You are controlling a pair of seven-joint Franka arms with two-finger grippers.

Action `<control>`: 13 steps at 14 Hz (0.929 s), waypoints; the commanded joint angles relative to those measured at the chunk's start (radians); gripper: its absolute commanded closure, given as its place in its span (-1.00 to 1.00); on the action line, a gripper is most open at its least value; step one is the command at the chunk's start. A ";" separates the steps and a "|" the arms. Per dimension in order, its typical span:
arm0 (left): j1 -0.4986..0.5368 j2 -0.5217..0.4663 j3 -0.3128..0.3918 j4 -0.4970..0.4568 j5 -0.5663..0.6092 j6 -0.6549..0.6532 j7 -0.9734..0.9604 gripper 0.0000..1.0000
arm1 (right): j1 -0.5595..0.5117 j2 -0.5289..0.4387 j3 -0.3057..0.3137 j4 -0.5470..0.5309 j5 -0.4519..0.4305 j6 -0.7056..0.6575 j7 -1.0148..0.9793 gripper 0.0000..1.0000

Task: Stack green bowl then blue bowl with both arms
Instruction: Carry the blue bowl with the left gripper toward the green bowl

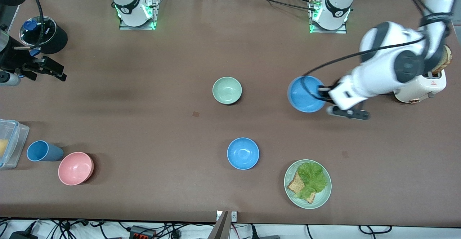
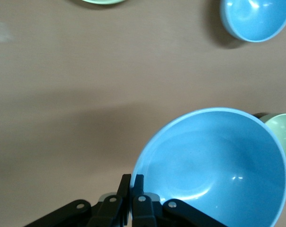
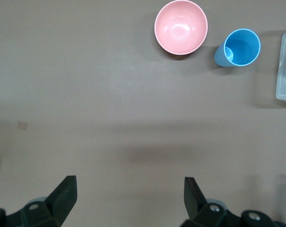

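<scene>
Nearest the camera edge lies the plate [image 1: 292,195], with a second blue bowl [image 1: 243,153] to its left and a little above it. Left gripper [image 1: 321,94] is closed on the blue bowl [image 1: 304,94] rim and holds it over the table toward the left arm's end; the green bowl [image 1: 227,90] rests mid-table, so I judge the next move is to carry blue over green and lower it in. Right gripper [image 3: 129,191] waits wide open and empty over the right arm's end.

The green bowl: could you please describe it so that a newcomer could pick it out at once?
Start at the middle of the brown table. The green bowl sits there alone, beside the blue bowl held in the left gripper. It is small, plain and pale mint, unlike the wider green plate carrying lettuce and toast.
</scene>
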 commanded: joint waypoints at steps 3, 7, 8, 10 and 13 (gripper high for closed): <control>-0.121 0.088 0.001 0.024 0.054 0.079 -0.212 0.98 | -0.017 -0.014 0.012 0.000 -0.009 -0.016 -0.010 -1.00; -0.219 0.149 0.000 0.026 0.094 0.183 -0.382 0.98 | -0.012 -0.008 0.015 0.002 -0.010 -0.014 -0.010 -1.00; -0.253 0.170 0.004 0.026 0.095 0.214 -0.422 0.98 | -0.014 -0.008 0.015 0.002 -0.009 -0.014 -0.012 -1.00; -0.299 0.192 0.007 0.026 0.120 0.246 -0.524 0.98 | -0.014 -0.007 0.014 0.003 -0.007 -0.013 -0.010 -1.00; -0.367 0.233 0.009 0.026 0.176 0.307 -0.780 0.97 | -0.015 -0.005 0.014 0.003 -0.007 -0.013 -0.009 -1.00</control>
